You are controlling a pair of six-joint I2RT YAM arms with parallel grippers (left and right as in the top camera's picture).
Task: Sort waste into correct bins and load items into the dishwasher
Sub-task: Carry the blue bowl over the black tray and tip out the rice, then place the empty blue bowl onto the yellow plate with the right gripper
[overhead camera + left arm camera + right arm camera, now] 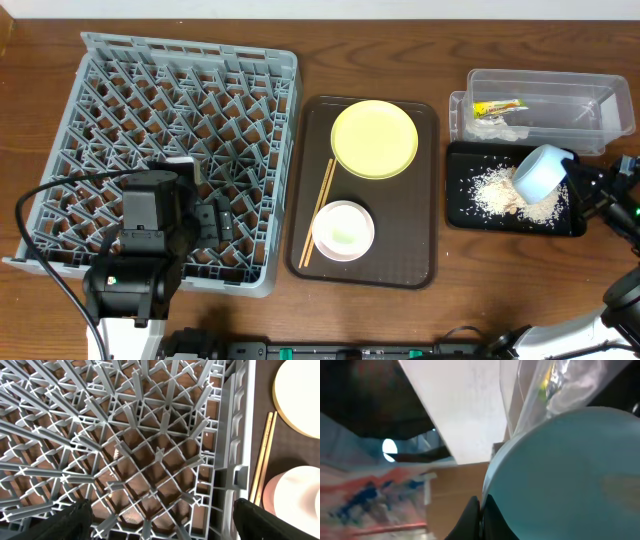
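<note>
the right pincer (568, 178) is clamped on the rim of the light blue bowl (540, 172), holding it tipped directly over the black tray (460, 212). beneath it the food scraps (495, 190) lie heaped in that tray, so the emptying looks done. the clear tub (600, 100) stands just beyond the pincer, so i judge a lift should come first. the dish rack (180, 90) lies far to its left, past the brown serving tray (400, 268) with the plate (374, 139) and chopsticks (319, 212). the left pincer (162, 525), gaping wide and empty, hovers over the rack and is far nearer to it.
</note>
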